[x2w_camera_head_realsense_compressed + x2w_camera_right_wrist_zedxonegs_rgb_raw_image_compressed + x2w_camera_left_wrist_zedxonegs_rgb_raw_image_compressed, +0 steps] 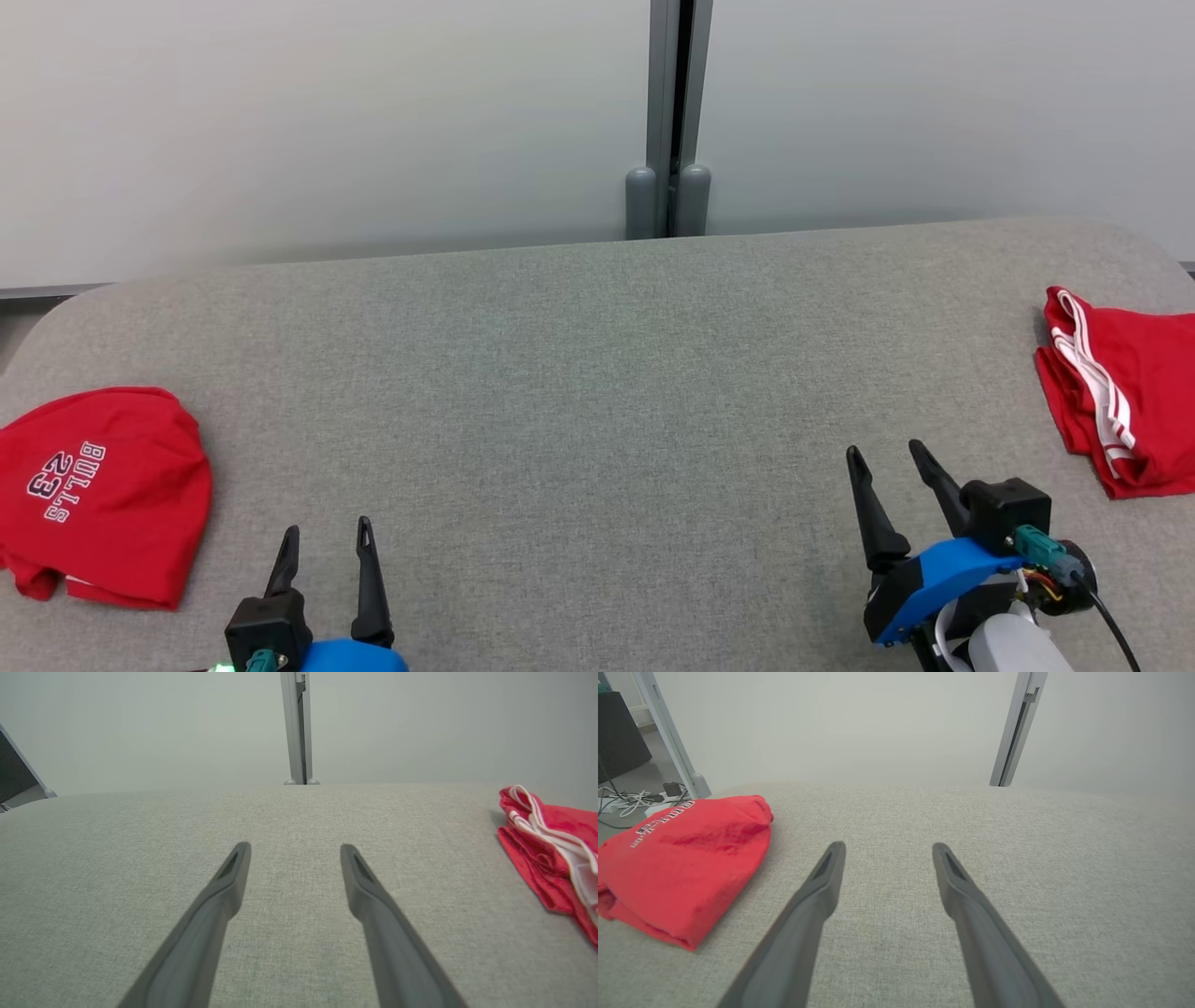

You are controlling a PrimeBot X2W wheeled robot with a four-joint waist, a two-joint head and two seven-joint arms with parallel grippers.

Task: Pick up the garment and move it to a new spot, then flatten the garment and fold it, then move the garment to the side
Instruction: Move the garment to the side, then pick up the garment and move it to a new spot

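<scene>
Left gripper: gaping wide, gripping nothing, touching nothing, pointing along bare grey table, sitting near jersey but apart from it.

Right gripper: gaping equally wide, gripping nothing, touching nothing, sitting near striped garment but apart from it.

Jersey: red, lying folded at table's left edge, showing white lettering "BULLS 23", turned sideways in head view, blurring past reading in left wrist view.

Striped garment: red with white stripes, lying folded at table's right edge, running past the frame.
</scene>
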